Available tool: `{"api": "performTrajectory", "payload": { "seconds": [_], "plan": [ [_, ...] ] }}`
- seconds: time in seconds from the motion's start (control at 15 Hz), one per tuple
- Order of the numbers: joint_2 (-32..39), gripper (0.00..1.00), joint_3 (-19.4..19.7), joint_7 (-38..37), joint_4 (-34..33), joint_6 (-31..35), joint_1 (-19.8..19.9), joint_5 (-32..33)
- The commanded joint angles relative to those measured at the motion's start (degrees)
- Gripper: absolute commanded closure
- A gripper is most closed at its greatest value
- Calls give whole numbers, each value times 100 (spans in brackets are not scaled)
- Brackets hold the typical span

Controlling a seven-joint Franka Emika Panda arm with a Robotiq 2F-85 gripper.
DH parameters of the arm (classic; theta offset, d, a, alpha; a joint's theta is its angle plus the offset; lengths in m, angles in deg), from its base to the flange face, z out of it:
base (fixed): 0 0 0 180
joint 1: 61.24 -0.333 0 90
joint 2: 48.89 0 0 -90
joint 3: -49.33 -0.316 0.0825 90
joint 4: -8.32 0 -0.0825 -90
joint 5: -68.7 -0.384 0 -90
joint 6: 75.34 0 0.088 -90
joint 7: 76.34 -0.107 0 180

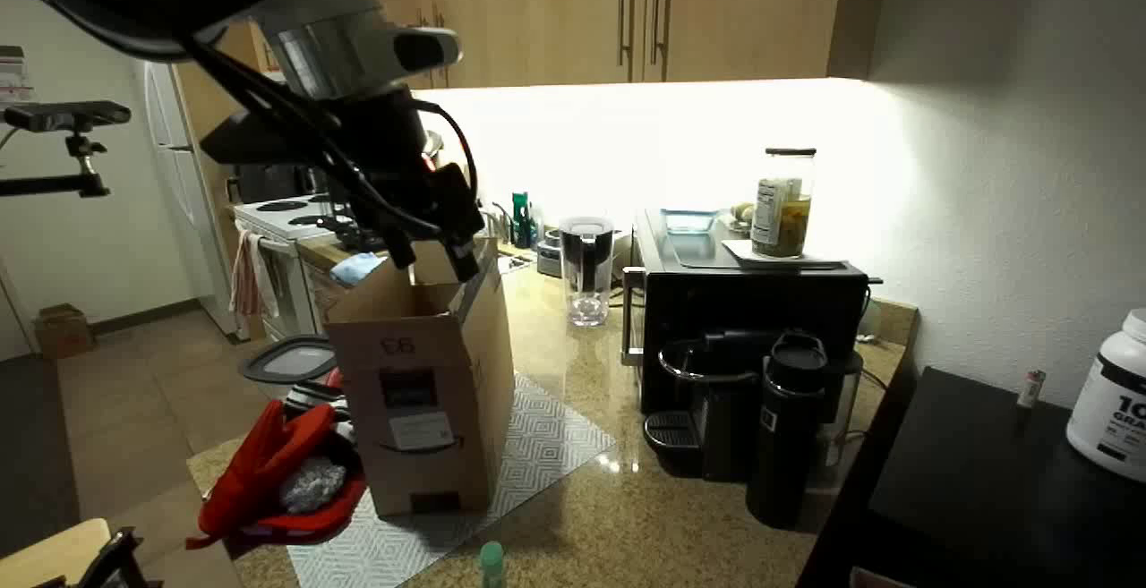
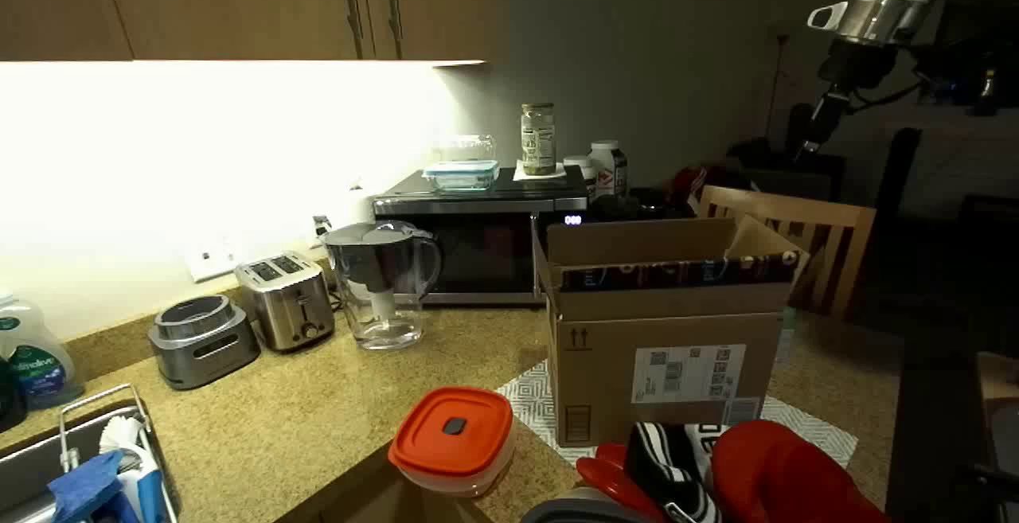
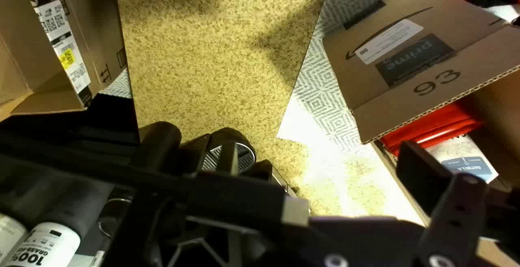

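My gripper (image 1: 436, 261) hangs in the air with its fingers apart and nothing between them. In an exterior view it overlaps the top of a tall cardboard box (image 1: 403, 472) with raised flaps. Elsewhere the gripper (image 2: 809, 147) shows well to one side of that box (image 2: 597, 380), above it and apart. The wrist view has the gripper (image 3: 325, 165) over the speckled counter, its right finger (image 3: 420, 173) in front of the box's open side. Inside the box lie a red glossy packet (image 3: 438, 124) and a white package with a blue label (image 3: 467, 157).
A patterned mat (image 1: 555, 445) lies under the box. Red oven mitts (image 1: 255, 481) and a red-lidded container (image 2: 454, 427) are beside it. A coffee machine (image 1: 725, 431), black canister (image 1: 783, 454), microwave (image 1: 743, 302), pitcher (image 1: 586, 275) and green-capped bottle (image 1: 491, 557) stand around. Another carton (image 3: 40, 68) is at left.
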Motion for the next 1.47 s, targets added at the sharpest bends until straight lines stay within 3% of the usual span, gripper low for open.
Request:
{"api": "performTrajectory", "payload": {
  "seconds": [0.0,1.2,1.4],
  "plan": [
    [6,0,-53,31,-12,-16,56,-44],
    [6,0,-53,31,-12,-16,56,-44],
    [-78,0,-255,-131,64,-172,-40,-100]
  ]
}}
